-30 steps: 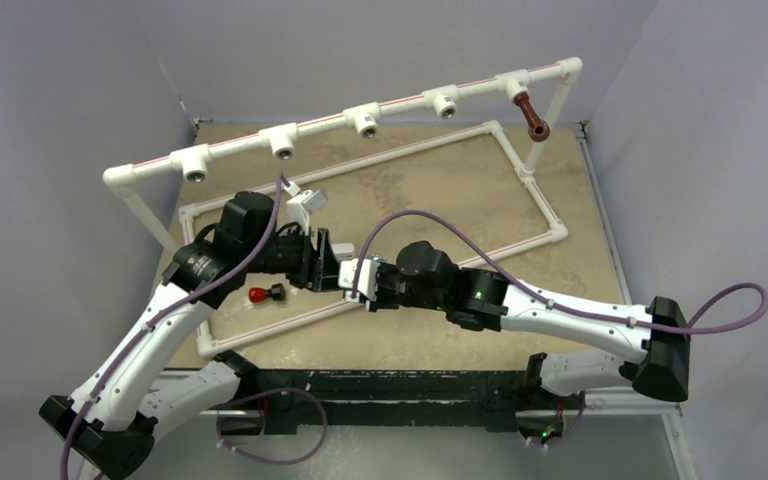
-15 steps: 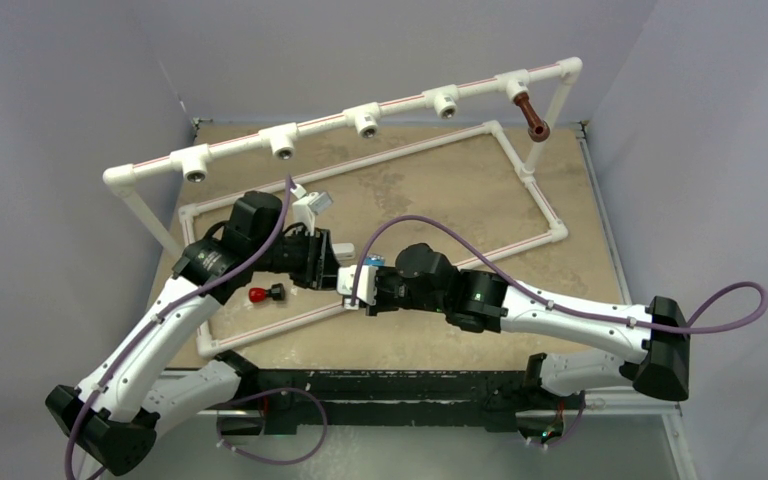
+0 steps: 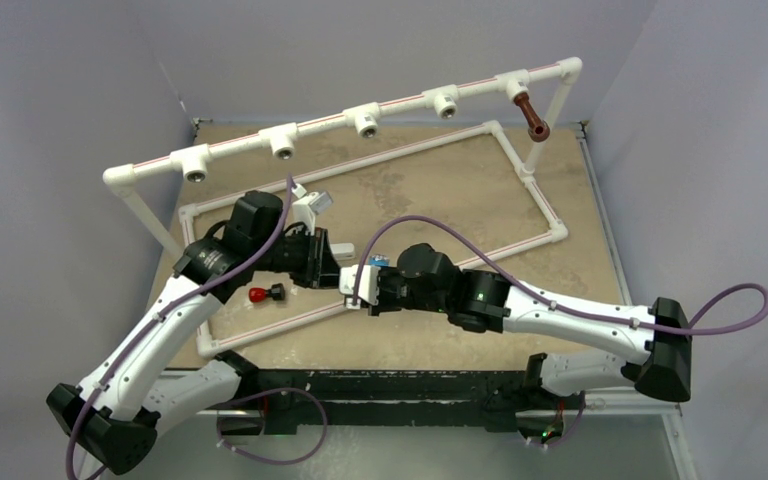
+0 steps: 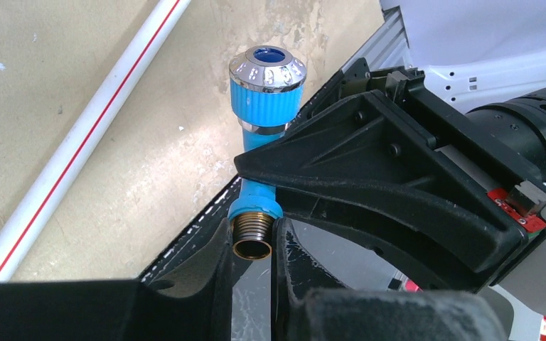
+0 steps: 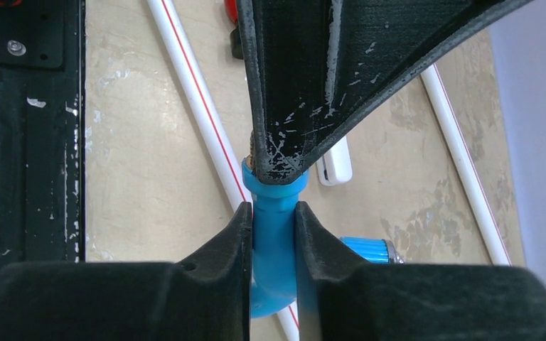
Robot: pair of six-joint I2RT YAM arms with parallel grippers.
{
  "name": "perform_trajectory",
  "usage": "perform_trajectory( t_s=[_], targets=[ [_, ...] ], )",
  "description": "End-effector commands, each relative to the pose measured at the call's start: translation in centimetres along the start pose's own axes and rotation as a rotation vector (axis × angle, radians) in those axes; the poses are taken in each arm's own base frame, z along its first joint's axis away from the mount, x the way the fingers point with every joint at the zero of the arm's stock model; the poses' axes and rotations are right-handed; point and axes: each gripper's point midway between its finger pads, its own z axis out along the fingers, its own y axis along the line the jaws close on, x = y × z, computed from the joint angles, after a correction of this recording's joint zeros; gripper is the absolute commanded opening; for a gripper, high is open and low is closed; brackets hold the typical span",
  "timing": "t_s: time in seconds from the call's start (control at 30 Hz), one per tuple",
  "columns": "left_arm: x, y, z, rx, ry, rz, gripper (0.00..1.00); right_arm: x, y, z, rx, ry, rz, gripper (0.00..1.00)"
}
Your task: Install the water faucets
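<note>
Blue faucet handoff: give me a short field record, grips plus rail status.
blue faucet: gripped from two sides
right gripper: shut on its blue body
left gripper: shut on its threaded end
brown faucet: hanging from the rightmost tee of the pipe rail
open tees: four
loose: small red-capped part beside the left arm

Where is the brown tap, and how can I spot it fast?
Look at the raised white pipe rail running along the far side of the table. Follow it to its right end, where the dark brown faucet hangs from the last tee fitting. The other four tee fittings on that rail show only open holes.
</note>
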Motion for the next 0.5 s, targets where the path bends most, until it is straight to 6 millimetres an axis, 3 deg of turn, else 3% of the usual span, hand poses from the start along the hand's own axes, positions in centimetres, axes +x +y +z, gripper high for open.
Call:
perform_trajectory(
  t_s=[0.0, 0.2, 0.27, 0.47],
  targets=[
    [-0.3, -2.4, -0.4, 0.115, -0.012, 0.023, 0.0, -3.6, -1.6, -1.3, 0.069, -0.132, 0.016, 0.25],
    [-0.4, -3.1, -0.8, 0.144, -0.034, 0.021, 0.0, -3.4, -0.9, -2.5, 0.054, -0.147, 0.067, 0.42],
    [-0.4, -3.2, -0.9, 0.144, -0.041, 0.018, 0.0, -3.4, -0.4, -3.1, 0.041, -0.157, 0.103, 0.53],
    [-0.6, -3.6, -1.4, 0.158, -0.086, 0.022, 0.0, -4.3, -0.4, -5.9, 0.055, -0.219, 0.153, 0.62]
  ],
)
